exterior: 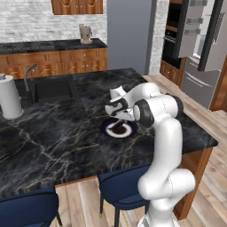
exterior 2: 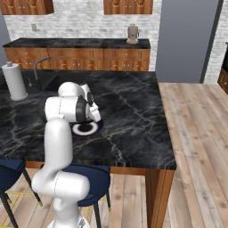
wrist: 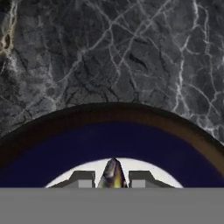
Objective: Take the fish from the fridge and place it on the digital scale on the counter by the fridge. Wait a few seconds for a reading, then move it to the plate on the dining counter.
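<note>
Fingers (wrist: 85, 178) of my gripper (wrist: 113, 180) pinch the fish (wrist: 113, 173) between them, just above the plate (wrist: 109, 140) on the marble counter (wrist: 109, 52).

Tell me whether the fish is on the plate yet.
Cannot tell: in the hand view the fish sits between the jaws above the plate centre; contact is hidden.

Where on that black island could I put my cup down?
Bare marble lies right of the plate toward the island's end, and between plate and paper towel roll. It is crowded at the plate, where the claw holds the fish.
</note>
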